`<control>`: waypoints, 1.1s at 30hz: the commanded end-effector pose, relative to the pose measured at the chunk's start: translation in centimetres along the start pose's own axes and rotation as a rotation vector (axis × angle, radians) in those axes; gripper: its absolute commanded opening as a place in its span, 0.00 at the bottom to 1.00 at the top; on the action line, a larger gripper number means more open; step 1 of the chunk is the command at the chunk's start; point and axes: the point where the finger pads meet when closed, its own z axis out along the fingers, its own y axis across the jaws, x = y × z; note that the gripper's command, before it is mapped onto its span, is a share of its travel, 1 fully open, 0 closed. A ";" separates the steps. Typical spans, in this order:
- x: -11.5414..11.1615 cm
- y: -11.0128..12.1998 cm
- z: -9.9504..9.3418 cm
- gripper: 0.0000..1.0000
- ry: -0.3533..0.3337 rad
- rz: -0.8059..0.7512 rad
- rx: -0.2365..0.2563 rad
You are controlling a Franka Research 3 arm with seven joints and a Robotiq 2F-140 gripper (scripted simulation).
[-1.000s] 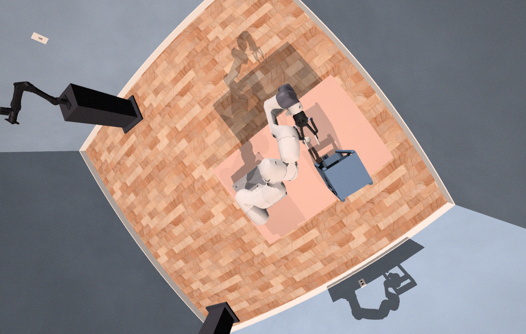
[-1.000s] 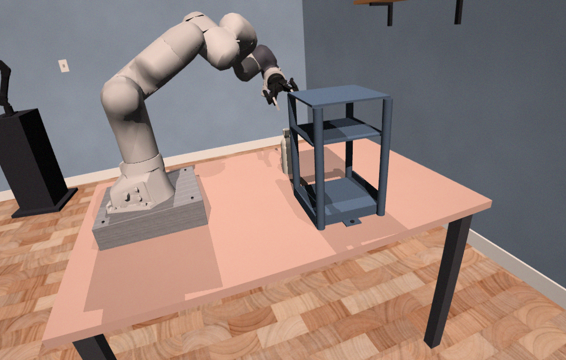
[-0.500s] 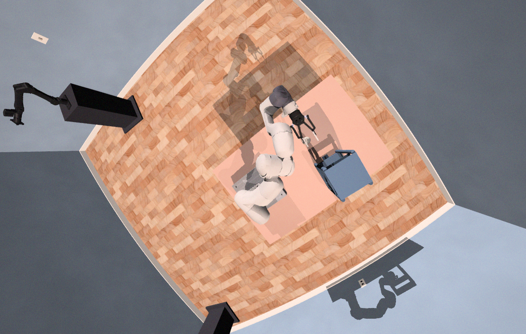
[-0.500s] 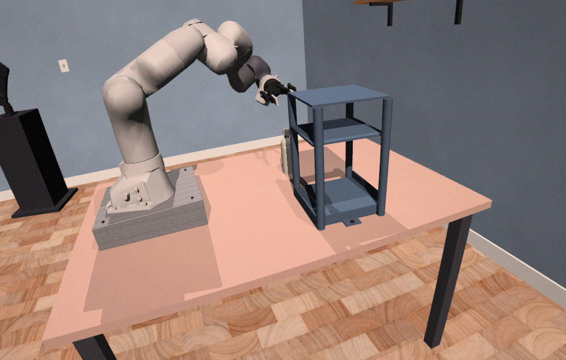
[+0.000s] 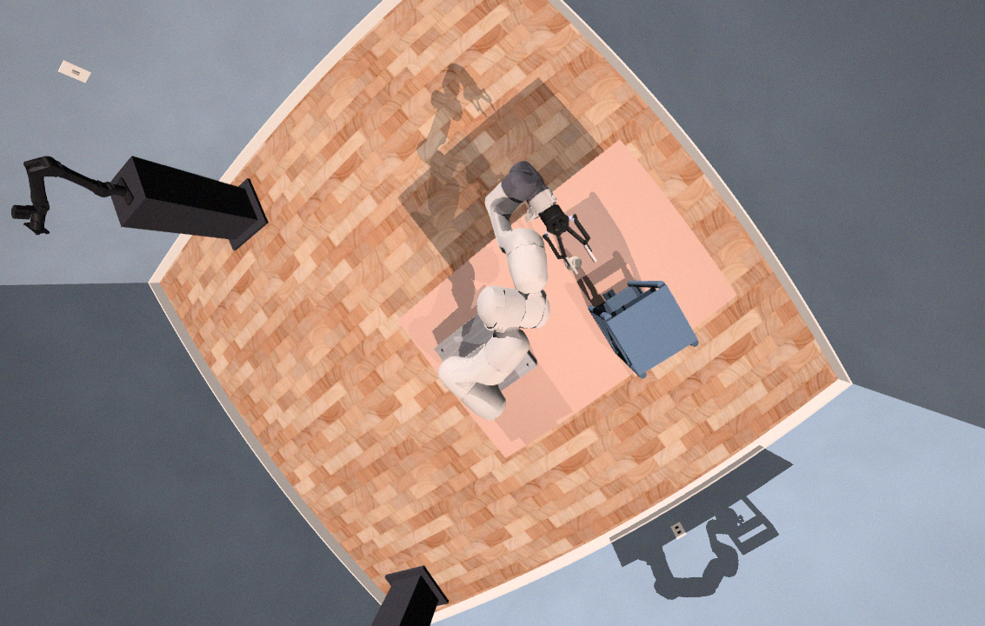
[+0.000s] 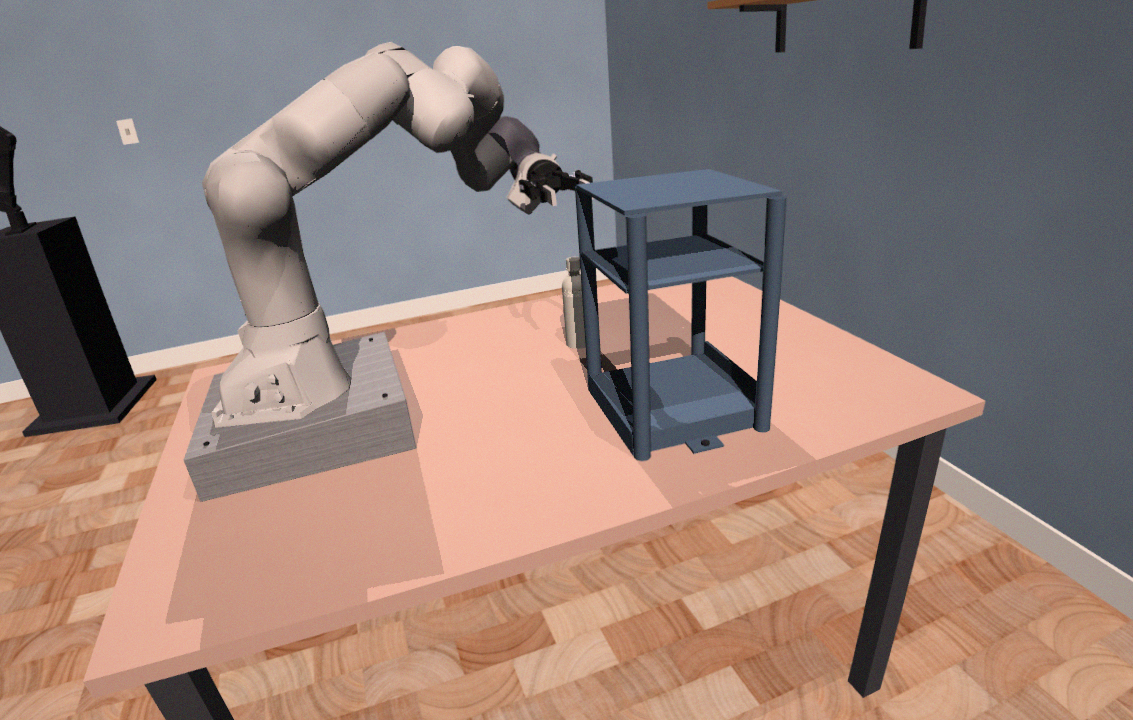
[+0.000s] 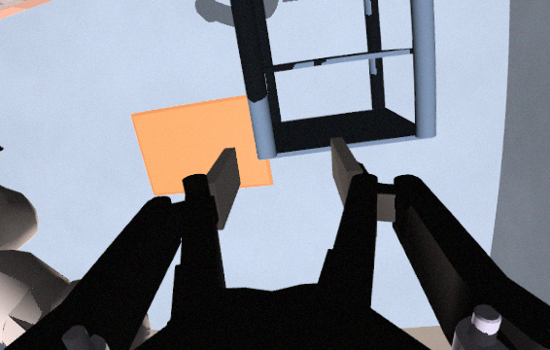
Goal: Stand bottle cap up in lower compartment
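The pale bottle (image 5: pixel 574 263) (image 6: pixel 572 308) stands upright, cap up, on the table (image 6: pixel 507 465). In the exterior view it is partly hidden behind a post of the blue shelving unit (image 5: pixel 651 327) (image 6: pixel 637 358) (image 7: pixel 425 73). The bottle does not show in the wrist view. My gripper (image 5: pixel 581 261) (image 6: pixel 570 188) (image 7: pixel 284 160) is partly open, with nothing between its pads. It is well above the bottle, near the height of the unit's top shelf, and points sideways. The lower compartment's floor (image 6: pixel 677 389) has nothing standing on it.
The middle shelf (image 6: pixel 686 259) and the posts bound the compartment. The arm's grey base block (image 6: pixel 310 456) is at the other end of the table. An orange panel (image 7: pixel 192 146) shows beyond my fingers in the wrist view. A black pedestal (image 6: pixel 55 322) stands off the table.
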 end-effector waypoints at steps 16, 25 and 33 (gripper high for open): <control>1.2 -0.1 0.0 0.44 -0.006 -0.043 0.001; 2.8 -0.1 0.0 0.44 -0.006 -0.043 0.001; 4.6 -0.2 0.0 0.44 -0.006 -0.043 0.001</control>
